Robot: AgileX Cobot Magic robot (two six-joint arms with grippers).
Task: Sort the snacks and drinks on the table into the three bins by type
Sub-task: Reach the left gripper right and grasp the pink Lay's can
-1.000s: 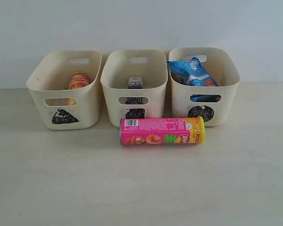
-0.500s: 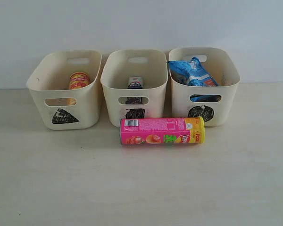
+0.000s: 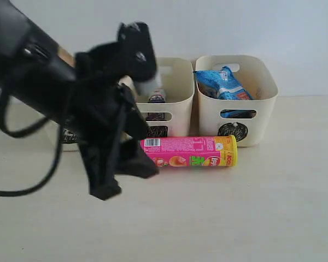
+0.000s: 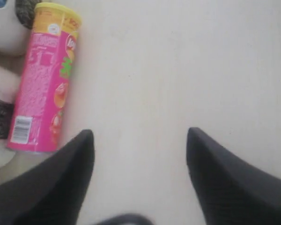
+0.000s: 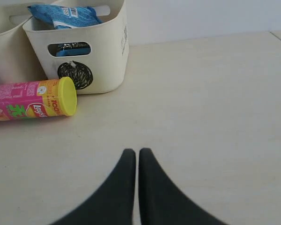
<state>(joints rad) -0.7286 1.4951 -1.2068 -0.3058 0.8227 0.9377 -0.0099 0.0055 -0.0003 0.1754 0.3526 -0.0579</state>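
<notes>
A pink-yellow chip tube (image 3: 188, 152) lies on its side on the table (image 3: 251, 213), in front of the middle and right bins. My left gripper (image 3: 128, 181) hangs open just left of the tube's barcode end. In the left wrist view the left gripper (image 4: 139, 135) has only bare table between its fingers, and the tube (image 4: 42, 79) lies off to one side. My right gripper (image 5: 132, 152) is shut and empty over bare table, away from the tube (image 5: 37, 105). A dark drink carton (image 3: 157, 96) stands in the middle bin (image 3: 180, 82). A blue bag (image 3: 223, 83) sticks out of the right bin (image 3: 262, 109).
My left arm (image 3: 38, 60) covers almost all of the left bin. The right bin carries a black circle mark (image 3: 233, 131) and the middle one a square mark (image 3: 156, 131). A pale wall rises behind the bins. Bare table stretches in front and to the right.
My left arm has swung into the exterior view from the left, hiding the left bin, with its gripper open beside the tube. The tube and bins have not moved.
</notes>
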